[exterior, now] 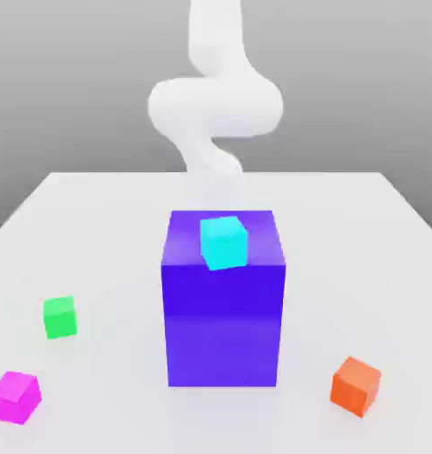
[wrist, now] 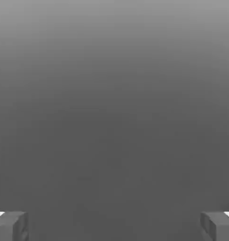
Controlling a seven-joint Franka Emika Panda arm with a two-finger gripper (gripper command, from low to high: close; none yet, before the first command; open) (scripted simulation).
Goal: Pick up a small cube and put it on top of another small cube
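Observation:
The small magenta-pink cube (exterior: 14, 395) lies on the white table (exterior: 95, 230) at the front of the exterior view's left. A small cyan cube (exterior: 223, 241) rests on top of the big blue-violet block (exterior: 223, 310) in the middle. My white arm (exterior: 215, 106) rises behind that block, well above the table. In the hand view my gripper (wrist: 114, 227) is open, its two grey fingertips (wrist: 11, 226) standing far apart with nothing between them, against a plain grey backdrop.
A small green cube (exterior: 59, 317) sits to the exterior view's left of the block. A small orange cube (exterior: 356, 385) sits at the front right. The tall block stands between the arm and the front cubes.

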